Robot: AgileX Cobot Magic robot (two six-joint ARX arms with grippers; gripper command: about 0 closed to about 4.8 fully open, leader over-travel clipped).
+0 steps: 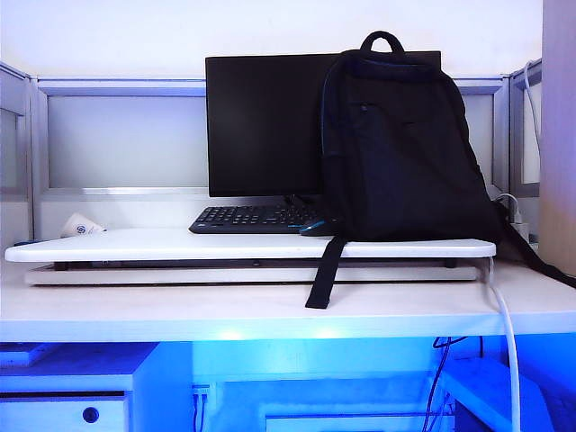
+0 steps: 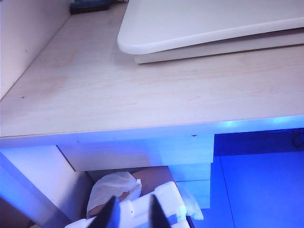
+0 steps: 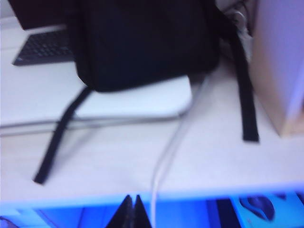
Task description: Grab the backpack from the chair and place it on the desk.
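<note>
Right gripper (image 3: 131,209) (jaws closed) below backpack (image 3: 142,42); left gripper (image 2: 131,213) apart.

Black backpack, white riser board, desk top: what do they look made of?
The black backpack looks like matte woven fabric: soft slumped shape, limp webbing straps. The thin white rounded-corner riser board seems a smooth, slightly glossy laminate or plastic. The pale desk top shows faint wood grain, probably printed laminate.

Backpack (image 1: 396,144) black; desk (image 1: 270,310) white; monitor (image 1: 261,126) and keyboard (image 1: 252,219) black.
</note>
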